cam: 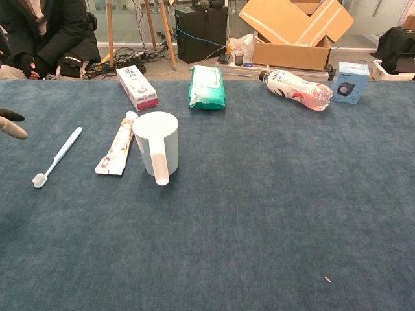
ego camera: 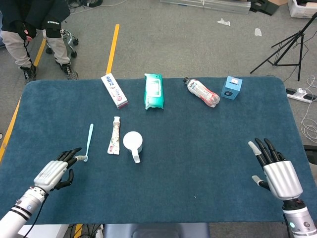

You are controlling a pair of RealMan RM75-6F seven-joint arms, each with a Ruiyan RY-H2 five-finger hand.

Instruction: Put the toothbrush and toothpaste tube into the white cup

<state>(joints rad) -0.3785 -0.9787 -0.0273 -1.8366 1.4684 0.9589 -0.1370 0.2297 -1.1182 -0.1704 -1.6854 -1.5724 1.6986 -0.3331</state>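
Observation:
A light blue toothbrush [ego camera: 88, 142] [cam: 58, 155] lies flat on the left of the blue table. Beside it to the right lies the toothpaste tube [ego camera: 114, 135] [cam: 117, 151], and the white cup [ego camera: 133, 143] [cam: 157, 146] stands upright, handle toward me. My left hand [ego camera: 56, 171] hovers open near the toothbrush's head, fingertips close to it, holding nothing; in the chest view only a fingertip [cam: 11, 127] shows at the left edge. Near the front right corner my right hand [ego camera: 276, 173] is open and empty, fingers spread.
Along the far side lie a toothpaste box [ego camera: 114, 90], a green wipes pack [ego camera: 153, 91], a plastic bottle [ego camera: 201, 91] and a small blue box [ego camera: 231, 88]. A person sits beyond the far left corner [ego camera: 34, 29]. The table's front edge [ego camera: 163, 222] is close to both hands.

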